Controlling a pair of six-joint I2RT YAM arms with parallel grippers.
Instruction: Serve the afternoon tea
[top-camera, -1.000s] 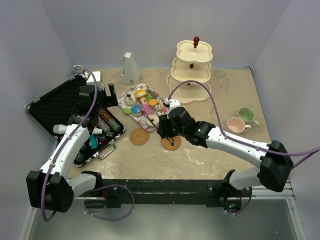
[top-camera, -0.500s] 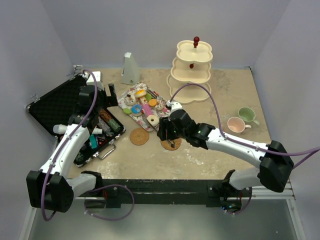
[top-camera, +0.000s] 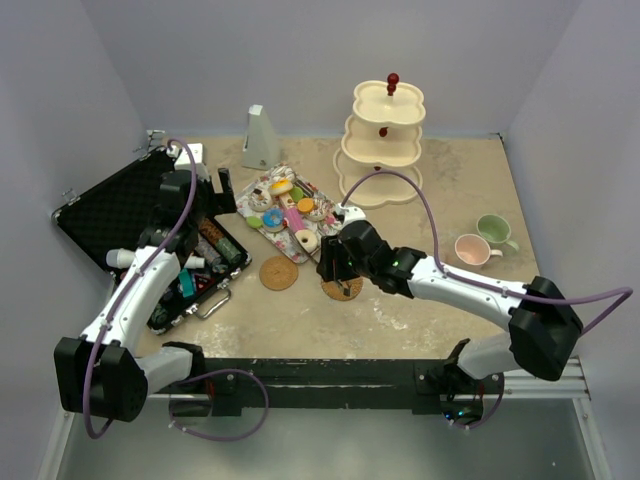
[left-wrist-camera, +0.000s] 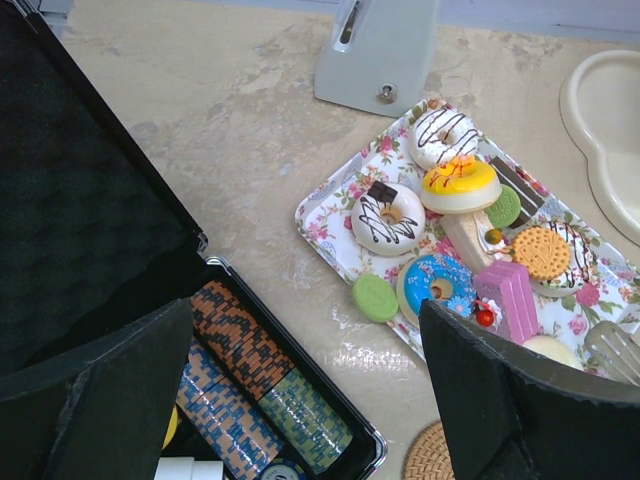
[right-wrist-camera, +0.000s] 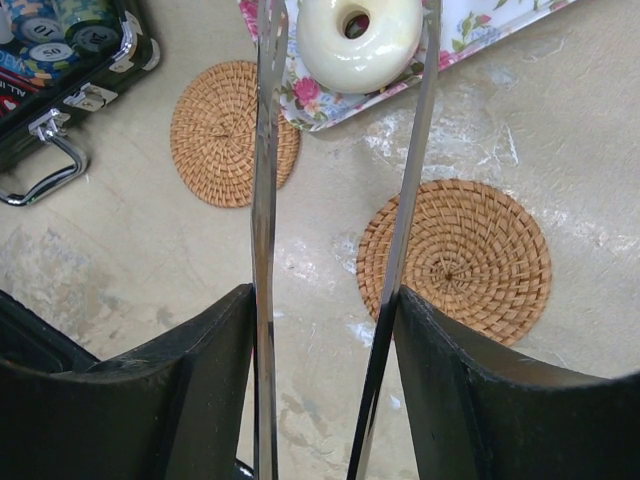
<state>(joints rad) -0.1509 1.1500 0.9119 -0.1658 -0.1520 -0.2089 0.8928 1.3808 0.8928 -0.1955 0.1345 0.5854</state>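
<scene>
Tea stand (top-camera: 400, 150), cream, three tiers, sits at the far side of the table, close behind my working arm. Open black case (top-camera: 110, 210) on the left, not my concern. Flowered tray (left-wrist-camera: 322, 232), between case and stand, carries the donuts and cakes. Pink mug (top-camera: 470, 250) and green mug (top-camera: 492, 230) stand far right, well apart from the coasters. Two woven coasters: one (right-wrist-camera: 235, 133) at the tray's near edge, the other (right-wrist-camera: 470, 260) beneath my right wrist.

Step in hand, as I read it: pick the white donut (right-wrist-camera: 360, 40) off the tray's near corner with the tongs (right-wrist-camera: 263, 220). Right claw (right-wrist-camera: 322, 300) is clamped on the tongs' two arms. The tong tips stand apart, one either side of the donut. To do it well I'd bring the tips down to the donut's widest line before squeezing. I'd close slowly so it doesn't squirt out, then lift straight up before swinging toward the stand. Can't tell from the wrist view how high the tips ride above the tray.

Right arm reaches long and low across the middle of the table, wrist pitched down toward the tray. Left arm is folded up over the case edge. Left claw (left-wrist-camera: 300, 340) is wide apart, holding nothing, looking down on the tray's far end.
</scene>
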